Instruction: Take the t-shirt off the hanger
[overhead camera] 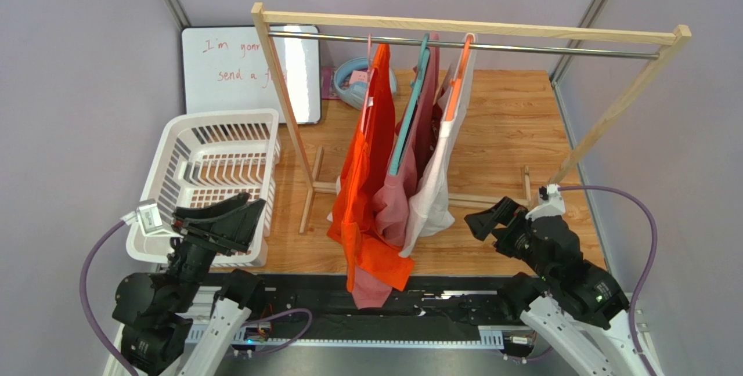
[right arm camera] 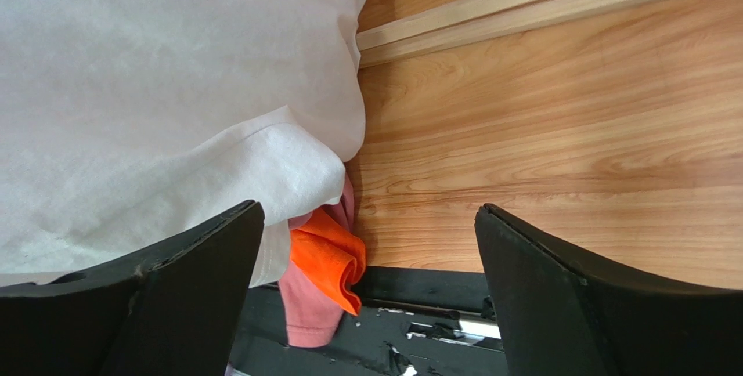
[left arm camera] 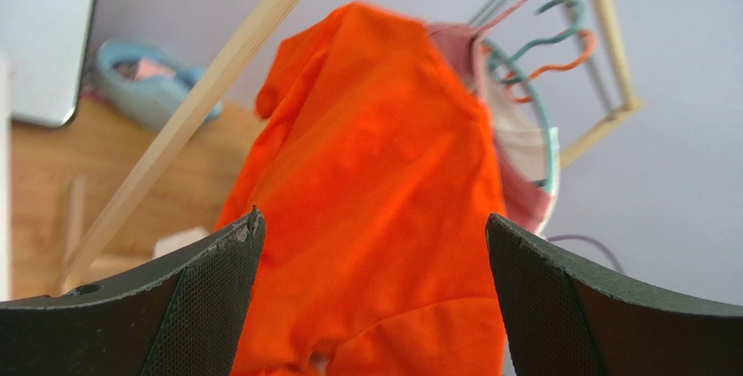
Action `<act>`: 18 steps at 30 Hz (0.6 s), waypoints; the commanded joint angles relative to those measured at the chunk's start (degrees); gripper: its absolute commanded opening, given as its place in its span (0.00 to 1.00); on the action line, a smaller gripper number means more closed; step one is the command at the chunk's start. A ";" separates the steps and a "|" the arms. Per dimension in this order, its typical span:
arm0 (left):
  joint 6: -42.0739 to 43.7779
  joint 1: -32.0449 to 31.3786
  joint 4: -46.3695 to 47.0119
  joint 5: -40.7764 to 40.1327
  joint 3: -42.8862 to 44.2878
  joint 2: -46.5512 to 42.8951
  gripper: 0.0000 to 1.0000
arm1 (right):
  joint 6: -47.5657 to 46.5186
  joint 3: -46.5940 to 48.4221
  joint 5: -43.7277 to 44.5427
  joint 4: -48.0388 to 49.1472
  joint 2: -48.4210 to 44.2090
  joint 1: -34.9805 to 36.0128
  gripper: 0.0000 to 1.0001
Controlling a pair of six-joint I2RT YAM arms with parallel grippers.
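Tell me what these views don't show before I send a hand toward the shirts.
Top external: whiteboard writing cut off by the rack post.
Top external: blue object partly behind the orange t-shirt; cannot identify it.
Left wrist: hangers blurred; which holds the orange t-shirt is unclear.
Right wrist: white t-shirt cut off by the top edge; hanger unseen.

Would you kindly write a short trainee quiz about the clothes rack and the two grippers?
1. True or false: the left gripper is shut on the orange t-shirt.
2. Which lies nearest the right gripper? A orange t-shirt; B white t-shirt; C laundry basket.
3. Fill in: the laundry basket stands on the ___ arm's side.
Key: 1 false, it is open and apart from the orange t-shirt; 2 B; 3 left.
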 commanded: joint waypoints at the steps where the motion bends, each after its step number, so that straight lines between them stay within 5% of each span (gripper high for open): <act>1: 2.68 0.45 -19.63 -2.42 3.07 -0.84 0.99 | -12.35 8.53 -4.07 1.78 3.94 0.26 1.00; 5: 2.44 0.45 -19.11 2.41 2.80 -2.16 0.99 | -20.98 16.79 -17.53 7.13 10.08 0.26 0.98; 12: 3.92 0.45 -16.03 7.16 2.79 -3.22 0.99 | -26.78 39.10 -19.83 2.40 25.47 0.26 0.98; 18: 7.70 0.45 -10.86 19.98 14.53 15.21 0.91 | -25.74 52.84 -20.26 1.25 31.98 0.26 0.98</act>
